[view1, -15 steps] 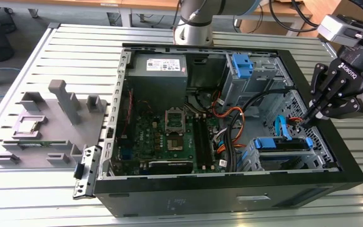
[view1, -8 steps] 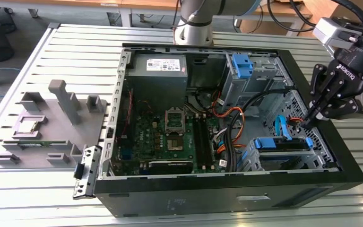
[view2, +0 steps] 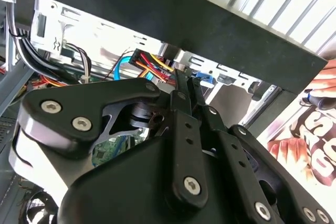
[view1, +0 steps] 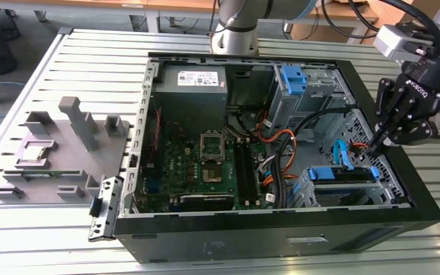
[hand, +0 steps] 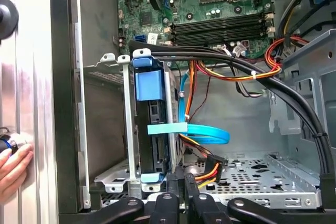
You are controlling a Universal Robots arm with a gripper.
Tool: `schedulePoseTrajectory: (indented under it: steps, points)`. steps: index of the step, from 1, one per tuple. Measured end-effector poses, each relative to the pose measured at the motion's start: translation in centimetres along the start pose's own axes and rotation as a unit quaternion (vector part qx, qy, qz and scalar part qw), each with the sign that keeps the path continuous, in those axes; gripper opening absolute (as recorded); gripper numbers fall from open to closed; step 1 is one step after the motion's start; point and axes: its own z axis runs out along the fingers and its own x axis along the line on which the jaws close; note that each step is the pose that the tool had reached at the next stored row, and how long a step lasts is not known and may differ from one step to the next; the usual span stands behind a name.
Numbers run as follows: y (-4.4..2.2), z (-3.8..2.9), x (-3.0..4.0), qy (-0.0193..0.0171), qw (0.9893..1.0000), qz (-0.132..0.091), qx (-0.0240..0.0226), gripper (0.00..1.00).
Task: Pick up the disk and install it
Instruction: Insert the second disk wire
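Note:
The disk point(view1: 341, 174) sits in the lower metal drive cage at the front corner of the open computer case point(view1: 281, 223), on the exterior view's right. Its blue bracket faces up. The first wrist view has the disk point(hand: 149, 85) edge-on inside the cage, with a blue data cable point(hand: 207, 134) beside it. My gripper point(view1: 373, 150) hangs just past the cage, close to the case's side wall, fingers pressed together and holding nothing. The shut fingertips show in both wrist views point(view2: 185, 80) point(hand: 178, 179), close to a plug with red and yellow wires point(hand: 210, 167).
The motherboard point(view1: 212, 166), power supply point(view1: 193, 80), an upper drive cage point(view1: 304, 86) and thick cable bundles point(hand: 252, 69) crowd the case. A grey fixture point(view1: 59, 149) holding a small square chip stands on the slatted table at the exterior view's left. A person's hand point(hand: 13, 163) rests outside the case wall.

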Motion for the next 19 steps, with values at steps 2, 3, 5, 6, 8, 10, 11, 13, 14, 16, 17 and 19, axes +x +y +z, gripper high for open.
schedulePoseTrajectory:
  steps: [2, 3, 5, 6, 8, 10, 11, 13, 14, 16, 17, 19]
  points:
    - [0.34, 0.01, 0.04, -0.0001, 1.0, 0.0, 0.0032, 0.17]
    - [0.52, 0.03, 0.05, -0.0003, 1.0, 0.0, 0.0046, 0.17]
    - [0.87, 0.05, 0.09, -0.0005, 1.0, 0.0, 0.0076, 0.17]
    - [1.02, 0.06, 0.1, -0.0007, 1.0, 0.0, 0.0091, 0.17]
    - [1.32, 0.09, 0.13, -0.0009, 0.9999, -0.001, 0.012, 0.17]
    - [1.58, 0.12, 0.15, -0.0012, 0.9999, -0.001, 0.0151, 0.17]
    - [1.69, 0.13, 0.17, -0.0012, 0.9999, -0.001, 0.0167, 0.17]
    - [1.86, 0.17, 0.19, -0.0016, 0.9998, -0.003, 0.0205, 0.17]
    - [1.92, 0.2, 0.21, -0.0017, 0.9997, -0.004, 0.0224, 0.17]
    - [2.03, 0.22, 0.25, -0.0018, 0.9996, -0.006, 0.0261, 0.17]
    - [2.07, 0.23, 0.27, -0.0018, 0.9996, -0.007, 0.028, 0.17]
    - [2.16, 0.27, 0.31, -0.002, 0.9994, -0.01, 0.0315, 0.17]
